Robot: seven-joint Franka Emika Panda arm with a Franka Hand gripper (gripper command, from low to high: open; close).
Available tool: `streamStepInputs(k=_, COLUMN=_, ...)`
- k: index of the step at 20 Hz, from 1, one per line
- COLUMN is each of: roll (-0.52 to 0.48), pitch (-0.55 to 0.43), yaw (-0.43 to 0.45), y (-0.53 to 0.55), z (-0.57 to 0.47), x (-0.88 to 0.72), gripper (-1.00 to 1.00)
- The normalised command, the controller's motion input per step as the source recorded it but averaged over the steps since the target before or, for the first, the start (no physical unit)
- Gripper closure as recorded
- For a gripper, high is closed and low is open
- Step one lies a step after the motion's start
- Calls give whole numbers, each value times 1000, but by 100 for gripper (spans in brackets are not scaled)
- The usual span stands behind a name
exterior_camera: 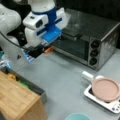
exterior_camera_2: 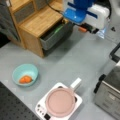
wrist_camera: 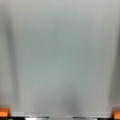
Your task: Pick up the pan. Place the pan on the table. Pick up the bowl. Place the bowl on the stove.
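**Jaws wide and empty above the bench, pan on the stove**

Jaws stand wide apart and hold nothing: in the wrist view the two orange fingertips (wrist_camera: 3,112) sit at the far bottom corners with only bare grey bench (wrist_camera: 60,55) between them. The gripper (exterior_camera_2: 87,29) hangs in the air, well apart from the stove, toward a front view's top.

Taking the stove (exterior_camera_2: 41,108) as landmark: the pink pan (exterior_camera_2: 60,101) rests on top of it, covering most of the black plate, its white handle (exterior_camera_2: 75,83) jutting past the stove's edge. In both front views the pan is untouched and far from the gripper (exterior_camera: 41,51).

Just beside the stove, toward a front view's left, the teal bowl (exterior_camera_2: 25,74) stands on the bench with an orange thing (exterior_camera_2: 25,79) inside it. To the stove's right in that view stands the steel toaster oven (exterior_camera_2: 110,92).

Farther from the stove, toward a front view's top left, a wooden box (exterior_camera_2: 37,22) sits on the bench with a grey drawer (exterior_camera_2: 53,36) pulled open, something green inside.
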Motion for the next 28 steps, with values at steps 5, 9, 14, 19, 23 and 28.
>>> streamStepInputs(k=5, roll=59, pitch=36, yaw=100, y=19, z=1, x=39, gripper=-100)
streamStepInputs(k=9, roll=65, pitch=31, yaw=76, y=102, z=-7, x=171, gripper=-100)
streamStepInputs(k=14, roll=58, pitch=31, yaw=52, y=194, z=-12, x=305, gripper=-100)
streamStepInputs(k=19, roll=73, pitch=84, yaw=5, y=231, z=26, x=432, gripper=-100)
streamStepInputs(k=23, roll=74, pitch=116, yaw=-37, y=169, z=51, x=501, gripper=-100)
streamStepInputs(k=28, roll=51, pitch=157, yaw=-106, y=135, z=29, x=542, gripper=-100)
